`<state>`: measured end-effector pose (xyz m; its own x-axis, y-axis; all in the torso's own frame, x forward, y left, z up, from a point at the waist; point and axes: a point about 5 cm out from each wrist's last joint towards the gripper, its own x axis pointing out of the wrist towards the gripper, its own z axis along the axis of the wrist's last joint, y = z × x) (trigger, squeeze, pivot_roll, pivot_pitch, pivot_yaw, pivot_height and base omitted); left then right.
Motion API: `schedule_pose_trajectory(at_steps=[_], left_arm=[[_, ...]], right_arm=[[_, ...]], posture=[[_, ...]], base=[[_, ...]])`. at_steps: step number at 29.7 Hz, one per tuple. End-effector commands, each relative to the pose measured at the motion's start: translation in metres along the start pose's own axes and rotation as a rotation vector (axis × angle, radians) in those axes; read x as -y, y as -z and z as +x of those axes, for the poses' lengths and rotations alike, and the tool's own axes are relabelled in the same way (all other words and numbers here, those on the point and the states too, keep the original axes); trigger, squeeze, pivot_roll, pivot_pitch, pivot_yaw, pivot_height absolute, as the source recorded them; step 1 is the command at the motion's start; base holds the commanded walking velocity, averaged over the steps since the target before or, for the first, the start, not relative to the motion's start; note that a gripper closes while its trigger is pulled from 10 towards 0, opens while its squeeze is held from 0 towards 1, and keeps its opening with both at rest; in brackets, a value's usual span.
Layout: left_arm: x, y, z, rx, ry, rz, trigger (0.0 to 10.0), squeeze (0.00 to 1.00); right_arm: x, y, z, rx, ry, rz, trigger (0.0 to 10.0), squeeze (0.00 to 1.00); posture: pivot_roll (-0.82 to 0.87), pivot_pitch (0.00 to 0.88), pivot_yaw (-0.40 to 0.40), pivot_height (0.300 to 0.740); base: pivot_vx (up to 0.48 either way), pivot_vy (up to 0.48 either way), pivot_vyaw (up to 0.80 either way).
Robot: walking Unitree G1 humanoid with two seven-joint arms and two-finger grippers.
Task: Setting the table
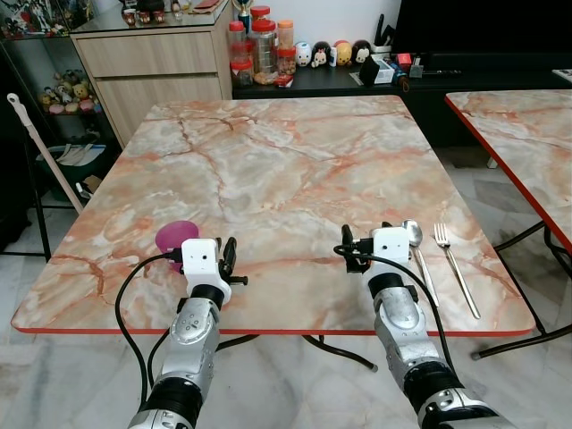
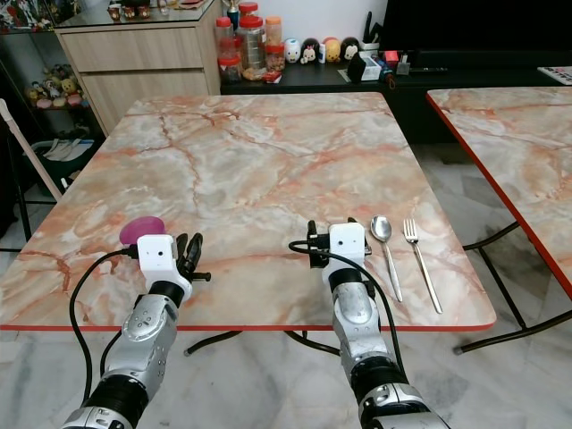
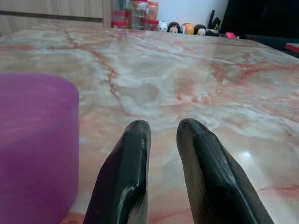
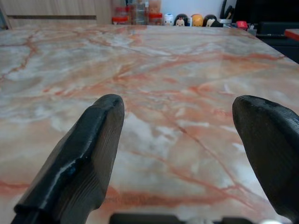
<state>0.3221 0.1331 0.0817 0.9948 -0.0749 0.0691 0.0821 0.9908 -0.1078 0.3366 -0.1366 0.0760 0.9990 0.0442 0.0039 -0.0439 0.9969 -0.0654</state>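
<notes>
- My left gripper [image 3: 161,135] hovers low over the pink-veined marble table [image 1: 295,161], fingers nearly together, the translucent purple plastic cup [image 1: 175,236] just beside it on its outer side.
- My right gripper [image 4: 184,140] is spread wide, empty; the steel spoon [image 1: 416,246] and steel fork [image 1: 454,264] lie to its right.
</notes>
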Motion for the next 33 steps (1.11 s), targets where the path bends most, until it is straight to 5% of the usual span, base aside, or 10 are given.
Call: schedule_pose_trajectory(at_steps=[1, 16, 33], left_arm=[[-0.0001, -0.0051, 0.0037, 0.023, -0.001, 0.014, 10.0, 0.00], [0.0057, -0.0040, 0.0032, 0.028, 0.002, -0.001, 10.0, 0.00], [0.0032, -0.0048, 0.0051, 0.025, -0.005, -0.010, 10.0, 0.00]], right_arm=[[-0.0009, -0.0084, 0.0061, 0.023, 0.004, 0.001, 10.0, 0.00], [-0.0008, -0.0080, 0.0074, 0.017, -0.017, -0.016, 10.0, 0.00], [-0.0023, -0.0094, 0.0094, 0.016, -0.031, -0.013, 10.0, 0.00]], posture=[[0.02, 0.000, 0.051, 0.728], [0.02, 0.000, 0.038, 0.728], [0.02, 0.000, 0.027, 0.728]], base=[[0.000, -0.262, 0.00], [0.000, -0.350, 0.00], [0.000, 0.000, 0.00]])
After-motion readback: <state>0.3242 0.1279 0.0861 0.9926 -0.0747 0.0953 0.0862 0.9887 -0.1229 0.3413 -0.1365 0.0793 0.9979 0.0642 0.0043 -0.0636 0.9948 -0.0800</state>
